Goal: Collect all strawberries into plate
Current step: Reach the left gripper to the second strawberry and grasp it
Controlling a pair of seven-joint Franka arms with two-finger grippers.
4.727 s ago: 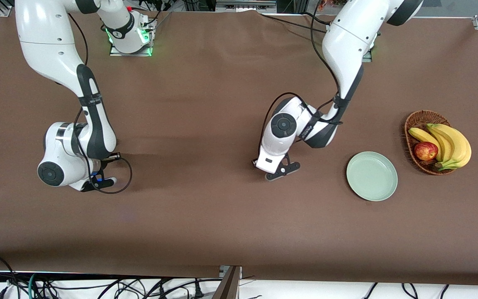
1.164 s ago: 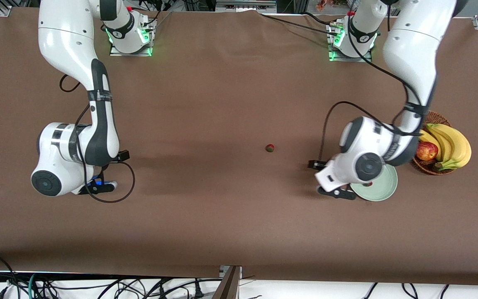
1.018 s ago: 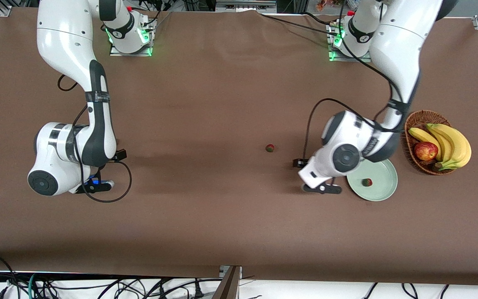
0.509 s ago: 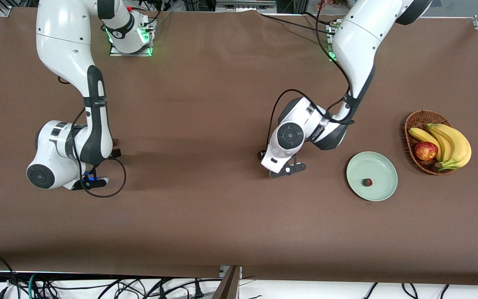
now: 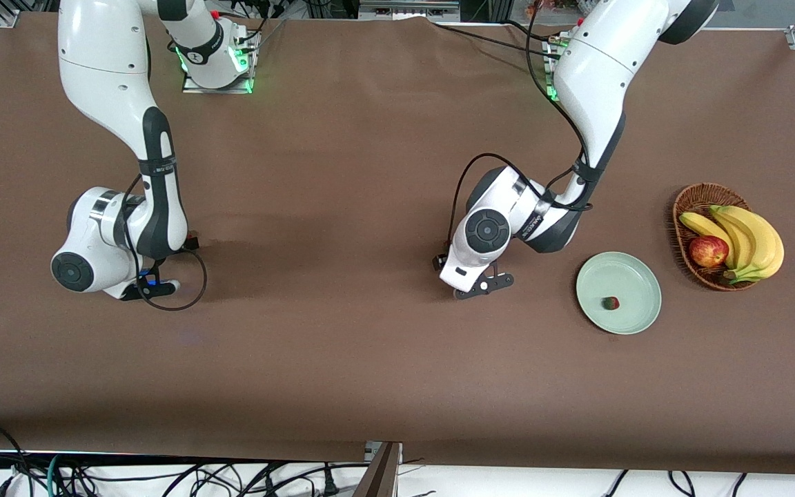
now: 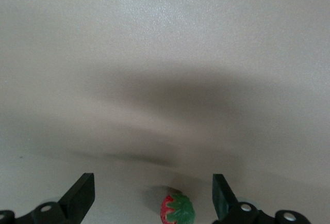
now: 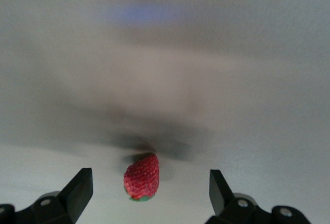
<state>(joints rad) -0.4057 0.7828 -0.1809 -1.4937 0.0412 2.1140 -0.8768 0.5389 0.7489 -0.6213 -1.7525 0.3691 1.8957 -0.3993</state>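
Note:
The pale green plate [image 5: 631,279] lies toward the left arm's end of the table, with one strawberry [image 5: 610,302] on it. My left gripper [image 5: 484,284] hangs low over the middle of the table. In the left wrist view it [image 6: 152,189] is open, with a second strawberry [image 6: 178,209] lying on the cloth between its fingers. My right gripper [image 5: 156,287] is low over the right arm's end. In the right wrist view it [image 7: 149,180] is open, with a third strawberry [image 7: 142,177] between its fingers. Both hands hide these two berries in the front view.
A brown wicker basket [image 5: 694,194] stands beside the plate at the left arm's end. It holds bananas [image 5: 749,235] and a red-yellow apple [image 5: 708,250]. A brown cloth [image 5: 342,345] covers the table.
My left gripper let a strawberry go on the plate, then swung back to the middle of the table and came down over the second berry. My right hand shifted slightly.

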